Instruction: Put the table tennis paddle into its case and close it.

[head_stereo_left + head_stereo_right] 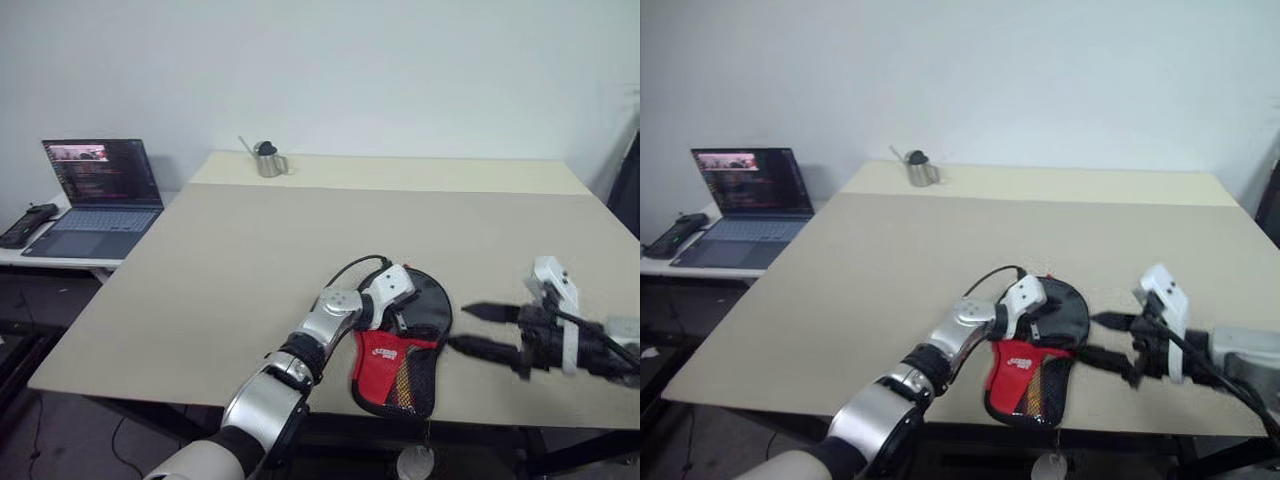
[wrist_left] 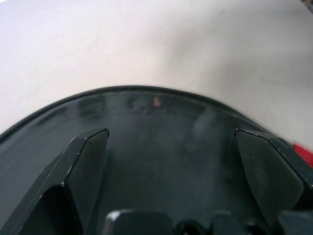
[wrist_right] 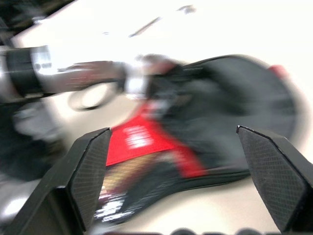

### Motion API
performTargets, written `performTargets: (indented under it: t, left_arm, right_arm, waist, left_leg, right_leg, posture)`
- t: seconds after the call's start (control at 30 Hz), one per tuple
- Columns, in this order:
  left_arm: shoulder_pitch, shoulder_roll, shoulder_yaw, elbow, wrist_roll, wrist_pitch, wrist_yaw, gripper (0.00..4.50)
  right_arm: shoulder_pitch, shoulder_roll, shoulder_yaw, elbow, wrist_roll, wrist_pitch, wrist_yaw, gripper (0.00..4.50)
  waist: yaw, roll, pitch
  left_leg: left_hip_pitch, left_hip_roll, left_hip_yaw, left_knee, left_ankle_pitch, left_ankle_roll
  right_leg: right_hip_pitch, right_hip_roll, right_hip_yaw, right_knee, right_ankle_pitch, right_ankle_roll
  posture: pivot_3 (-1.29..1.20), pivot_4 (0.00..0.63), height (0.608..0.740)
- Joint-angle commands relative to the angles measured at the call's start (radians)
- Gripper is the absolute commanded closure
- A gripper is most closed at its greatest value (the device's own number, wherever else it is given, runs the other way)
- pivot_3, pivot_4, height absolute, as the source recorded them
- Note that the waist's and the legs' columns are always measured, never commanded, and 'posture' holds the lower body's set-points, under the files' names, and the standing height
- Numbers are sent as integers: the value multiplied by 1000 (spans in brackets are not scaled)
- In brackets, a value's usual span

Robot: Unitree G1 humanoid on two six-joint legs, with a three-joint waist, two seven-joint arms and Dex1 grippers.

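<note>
The case (image 1: pixel 385 355), a paddle-shaped pouch in black and red fabric with a mesh pocket and a small white logo, lies flat near the table's front edge. Its round black part points away from me. My left gripper (image 1: pixel 404 318) hovers low over that round black part, and the left wrist view shows its fingers (image 2: pixel 88 166) spread open above the dark surface (image 2: pixel 161 112). Just right of the case, my right gripper (image 1: pixel 458 328) points left at it with its jaws wide and nothing between them. The right wrist view shows the case (image 3: pixel 142 139) ahead. The table tennis paddle is hidden.
The beige table (image 1: pixel 250 260) stretches far back. A small metal pot (image 1: pixel 268 160) stands at its far edge. A laptop (image 1: pixel 100 195) and a black device (image 1: pixel 28 225) sit on a side desk to the left. A small pale charm (image 1: pixel 415 460) hangs below the front edge.
</note>
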Motion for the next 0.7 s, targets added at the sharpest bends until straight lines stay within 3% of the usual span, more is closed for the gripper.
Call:
performTargets:
  t: [0.03, 0.27, 0.4, 0.5, 0.7]
  left_arm:
    - [67, 89, 38, -189, -55, 73, -58, 0]
    - [312, 362, 155, -683, -190, 334, -102, 0]
    - [433, 453, 218, -891, -280, 484, -80, 0]
    - [504, 478, 261, -1034, -345, 590, -30, 0]
    - [547, 476, 307, -1154, -338, 647, 136, 0]
  right_arm:
    - [-49, 43, 69, 63, -180, -187, 79, 21]
    - [-212, 136, 200, 313, -347, -323, 243, 21]
    - [-277, 188, 219, 458, -407, -379, 306, 21]
    - [-331, 215, 235, 605, -463, -437, 379, 21]
    - [-421, 235, 239, 815, -554, -530, 466, 21]
  waist:
    - [-11, 0, 0]
    - [-37, 2, 5]
    - [-33, 4, 8]
    - [-24, 5, 9]
    - [-20, 6, 10]
  left_leg:
    - [0, 1, -1, 0, 0, -1]
    - [0, 6, -2, -1, 1, -3]
    - [0, 6, -2, -1, 0, -1]
    - [0, 6, -2, -1, -1, -1]
    - [0, 6, -1, -1, 0, -3]
  right_leg:
    - [-1, 0, 0, 0, 2, -3]
    - [-2, -1, 3, -1, 1, -5]
    - [-2, 0, 4, 0, 1, -6]
    - [-2, -1, 4, -1, 1, -6]
    - [-3, -1, 5, 0, 1, -7]
  posture:
    - [0, 150, 740]
    - [0, 150, 740]
    - [0, 150, 740]
    - [0, 150, 740]
    - [0, 150, 740]
